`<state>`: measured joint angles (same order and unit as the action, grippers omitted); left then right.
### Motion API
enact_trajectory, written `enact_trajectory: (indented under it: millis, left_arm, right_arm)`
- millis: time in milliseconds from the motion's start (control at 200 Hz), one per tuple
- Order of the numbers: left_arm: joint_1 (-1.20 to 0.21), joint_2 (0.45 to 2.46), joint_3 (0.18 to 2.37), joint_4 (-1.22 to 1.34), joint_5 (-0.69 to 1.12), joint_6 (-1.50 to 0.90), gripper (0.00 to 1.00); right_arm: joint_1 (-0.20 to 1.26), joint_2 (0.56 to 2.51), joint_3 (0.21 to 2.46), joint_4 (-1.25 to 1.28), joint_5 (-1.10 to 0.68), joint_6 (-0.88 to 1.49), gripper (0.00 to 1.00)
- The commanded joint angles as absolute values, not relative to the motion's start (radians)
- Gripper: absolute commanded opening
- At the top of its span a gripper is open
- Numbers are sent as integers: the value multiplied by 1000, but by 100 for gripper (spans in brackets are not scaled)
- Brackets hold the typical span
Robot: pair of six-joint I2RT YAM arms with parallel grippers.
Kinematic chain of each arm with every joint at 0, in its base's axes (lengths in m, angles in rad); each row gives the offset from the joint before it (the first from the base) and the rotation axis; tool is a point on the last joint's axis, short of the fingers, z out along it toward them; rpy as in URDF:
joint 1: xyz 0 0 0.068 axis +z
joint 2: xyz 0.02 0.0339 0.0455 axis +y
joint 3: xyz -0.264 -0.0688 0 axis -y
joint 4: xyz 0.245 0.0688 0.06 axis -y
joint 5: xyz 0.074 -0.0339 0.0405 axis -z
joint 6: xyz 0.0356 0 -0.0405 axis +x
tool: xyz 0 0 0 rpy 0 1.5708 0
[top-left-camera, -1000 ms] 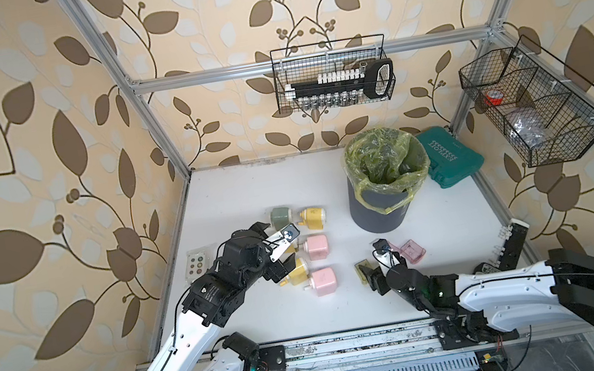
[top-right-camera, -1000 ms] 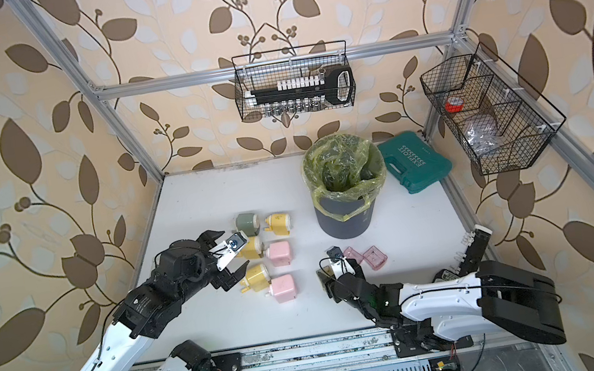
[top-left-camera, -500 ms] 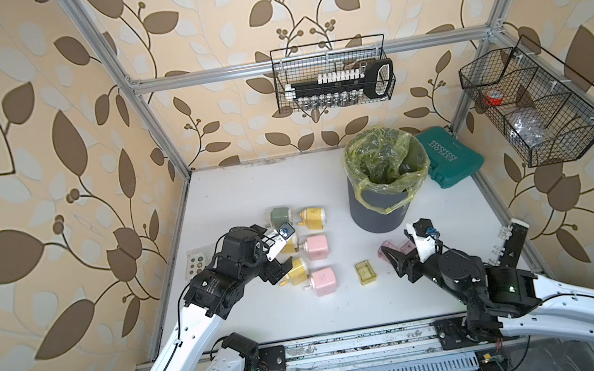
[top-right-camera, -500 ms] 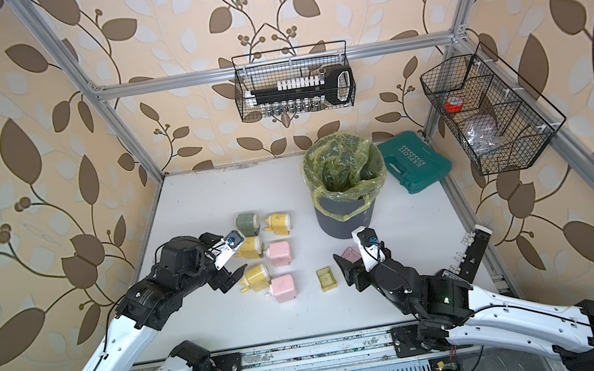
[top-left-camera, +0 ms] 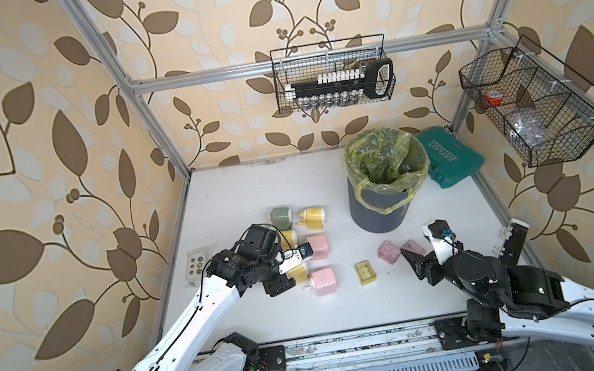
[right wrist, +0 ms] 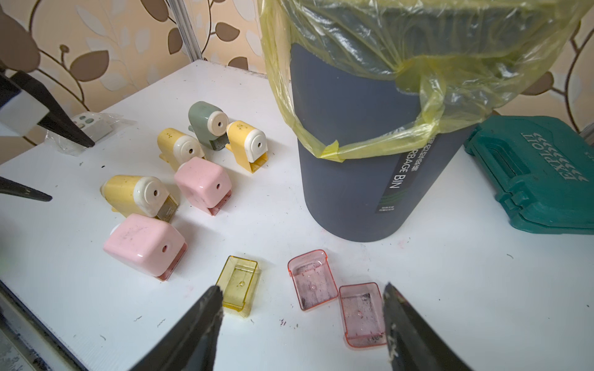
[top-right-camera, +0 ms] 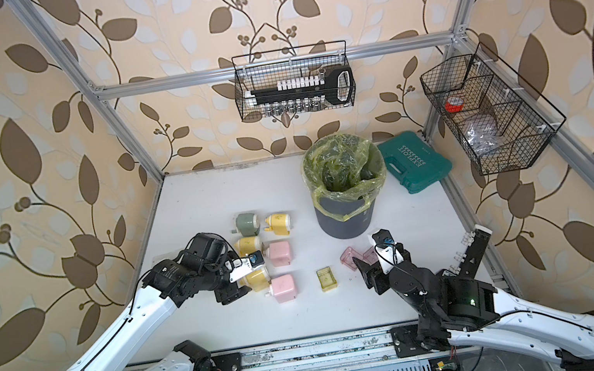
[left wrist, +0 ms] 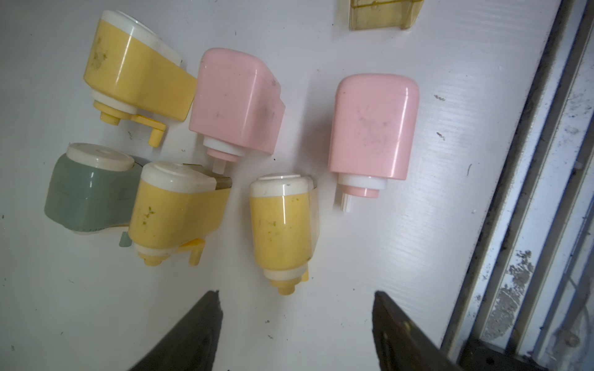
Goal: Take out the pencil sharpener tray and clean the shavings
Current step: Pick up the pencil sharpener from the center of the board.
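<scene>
Above yellow sharpener (left wrist: 283, 231), your left pincer (left wrist: 295, 298) gapes empty; right pincer (right wrist: 302, 287) too. Off-centre squeeze cld shove it away.

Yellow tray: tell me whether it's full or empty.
Empty. The yellow tray lies open side up, its bare bottom showing, no heap of shavings inside.

Sharpener cluster (top-left-camera: 318, 247) crowds left side; bin (top-left-camera: 377, 214) blocks back centre; bare table (top-left-camera: 309, 315) strip along front gives open passage.
</scene>
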<state>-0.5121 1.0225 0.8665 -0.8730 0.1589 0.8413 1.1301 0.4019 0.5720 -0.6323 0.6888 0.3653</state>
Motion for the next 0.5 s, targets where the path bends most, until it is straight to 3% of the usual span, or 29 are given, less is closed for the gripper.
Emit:
enact_trajectory:
  millis: [0, 495]
  left_arm:
    - [-527, 1057, 898, -888, 188, 873, 74]
    - [-526, 1261, 965, -863, 189, 823, 68]
  right_arm:
    - [1134, 397, 604, -684, 712, 370, 75]
    - [1133, 190, 615, -745, 747, 383, 74]
